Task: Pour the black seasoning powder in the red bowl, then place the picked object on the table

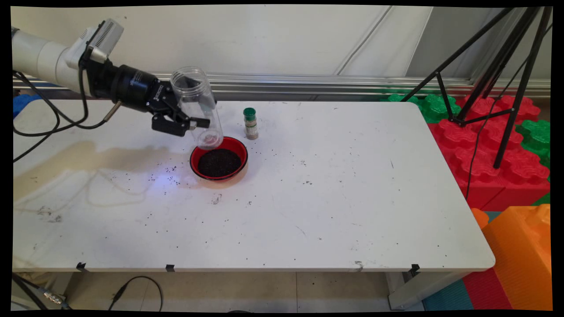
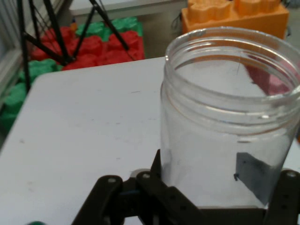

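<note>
My gripper [image 1: 187,118] is shut on a clear plastic jar [image 1: 197,105], held tilted above the table with its open mouth up and its base well above a red bowl [image 1: 238,146]. The bowl holds dark grains. The jar [image 2: 225,126] fills the hand view's right side and looks empty, with my black fingers [image 2: 159,187] clamped on its lower part. A small spice bottle [image 1: 250,123] with a green cap stands upright just right of the jar and behind the bowl.
Dark grains lie scattered on the white table [image 1: 335,198] around the bowl. A black tripod [image 1: 506,83] stands off the table's right end over red and green foam blocks [image 1: 480,145]. An orange block [image 1: 520,255] sits at the near right corner.
</note>
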Tool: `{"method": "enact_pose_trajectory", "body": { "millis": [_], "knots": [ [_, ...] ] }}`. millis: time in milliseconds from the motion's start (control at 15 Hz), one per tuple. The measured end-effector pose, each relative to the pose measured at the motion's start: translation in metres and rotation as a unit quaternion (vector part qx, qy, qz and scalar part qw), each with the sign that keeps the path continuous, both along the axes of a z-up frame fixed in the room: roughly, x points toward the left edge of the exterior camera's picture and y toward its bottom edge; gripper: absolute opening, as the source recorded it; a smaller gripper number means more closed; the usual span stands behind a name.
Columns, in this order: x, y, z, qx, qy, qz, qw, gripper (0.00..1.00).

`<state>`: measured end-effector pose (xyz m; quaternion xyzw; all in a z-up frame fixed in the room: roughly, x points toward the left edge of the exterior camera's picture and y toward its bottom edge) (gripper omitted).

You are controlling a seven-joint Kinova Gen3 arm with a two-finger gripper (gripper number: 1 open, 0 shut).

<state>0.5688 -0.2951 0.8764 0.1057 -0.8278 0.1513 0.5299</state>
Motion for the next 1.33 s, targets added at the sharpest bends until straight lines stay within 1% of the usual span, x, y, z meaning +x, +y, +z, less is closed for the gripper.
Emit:
{"method": "enact_pose_trajectory", "body": {
  "millis": [200, 467, 867, 1333],
  "knots": [
    [-0.001, 0.009, -0.005, 0.04, 0.017, -0.008, 0.999, 0.0],
    [-0.003, 0.021, -0.017, 0.073, 0.027, -0.022, 0.9967, 0.0],
    [-0.007, 0.035, -0.038, 0.087, 0.031, -0.039, 0.9949, 0.0],
    [-0.012, 0.048, -0.066, 0.093, 0.028, -0.051, 0.994, 0.0]
  ]
}}
